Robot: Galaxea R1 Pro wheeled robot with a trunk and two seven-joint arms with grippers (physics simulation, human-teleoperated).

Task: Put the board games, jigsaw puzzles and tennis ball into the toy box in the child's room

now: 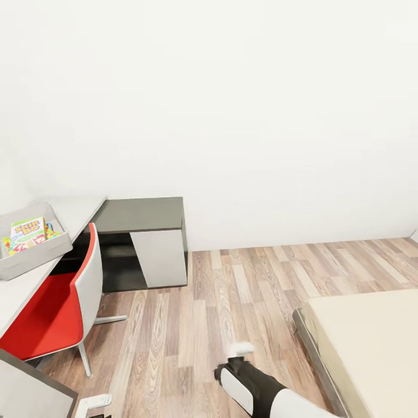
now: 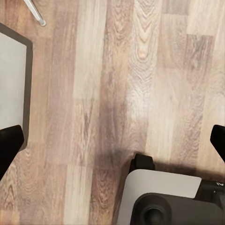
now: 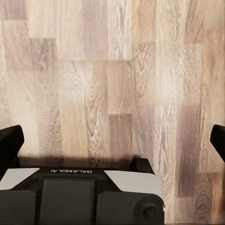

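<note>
The light grey toy box point(image 1: 36, 256) stands on the pale table point(image 1: 72, 210) at the far left of the head view. Inside it lies a yellow-green board game point(image 1: 27, 227) with big letters, over other colourful flat pieces I cannot tell apart. A corner of the cream bed point(image 1: 371, 342) shows at the lower right. My left gripper point(image 2: 115, 140) hangs open over the wood floor, and its dark fingers point(image 2: 9, 145) hold nothing. My right gripper point(image 3: 112, 140) is also open above bare planks. My right arm point(image 1: 255, 388) reaches in low at the middle.
A red chair point(image 1: 55, 319) is tucked at the table. A dark grey cabinet top point(image 1: 142, 213) joins the table at the corner by the white wall. Wood-plank floor point(image 1: 232, 296) spreads between chair and bed. The robot's base point(image 2: 164, 199) shows in the left wrist view.
</note>
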